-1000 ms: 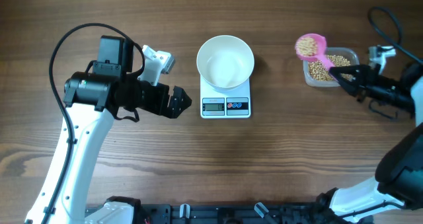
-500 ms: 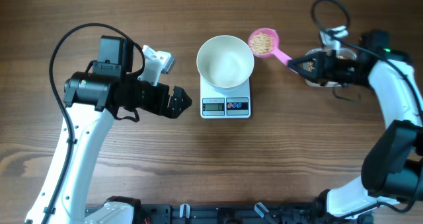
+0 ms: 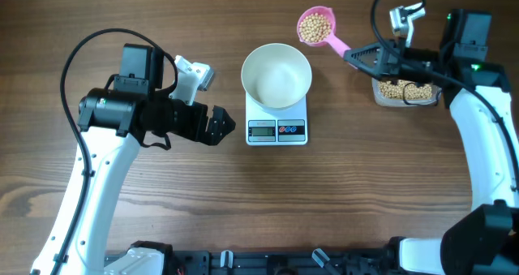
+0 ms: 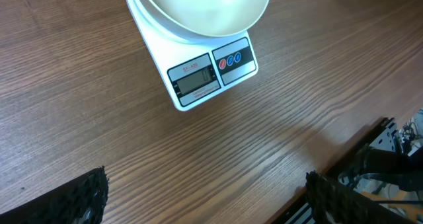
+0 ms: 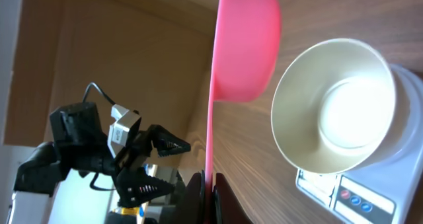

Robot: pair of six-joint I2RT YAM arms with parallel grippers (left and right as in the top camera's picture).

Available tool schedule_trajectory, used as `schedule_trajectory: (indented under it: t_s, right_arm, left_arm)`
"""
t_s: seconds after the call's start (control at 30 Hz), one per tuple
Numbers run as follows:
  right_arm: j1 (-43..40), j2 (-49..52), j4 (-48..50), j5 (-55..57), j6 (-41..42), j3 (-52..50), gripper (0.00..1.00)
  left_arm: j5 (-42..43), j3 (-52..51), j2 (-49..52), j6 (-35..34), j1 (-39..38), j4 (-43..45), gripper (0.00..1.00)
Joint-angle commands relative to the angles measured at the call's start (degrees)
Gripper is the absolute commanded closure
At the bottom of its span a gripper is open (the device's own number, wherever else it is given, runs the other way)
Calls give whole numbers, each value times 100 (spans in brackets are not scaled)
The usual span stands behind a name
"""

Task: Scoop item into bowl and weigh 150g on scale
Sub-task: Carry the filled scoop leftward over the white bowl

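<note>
Overhead: one bowl (image 3: 276,75), one scale (image 3: 276,131), one scoop (image 3: 339,45) holding beans (image 3: 312,27), clamped in right gripper (image 3: 352,56); left gripper (image 3: 225,127) apart.

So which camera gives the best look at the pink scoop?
The overhead view: the pink scoop shows whole from above, full of beans, its handle held by the right gripper. The right wrist view shows only its outside, edge-on, with the beans hidden. The left wrist view misses it.
</note>
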Motion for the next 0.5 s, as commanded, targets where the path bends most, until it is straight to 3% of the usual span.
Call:
schedule_trajectory:
  t_s: [0.0,0.47]
  right_arm:
    - [413,-17,-114,728,98,81,96]
    - [1751,-17,-264,3560,-1189,81,96]
  left_arm:
    - [111,26,-101,116,-26,0,0]
    - [111,26,-101,116,-26,0,0]
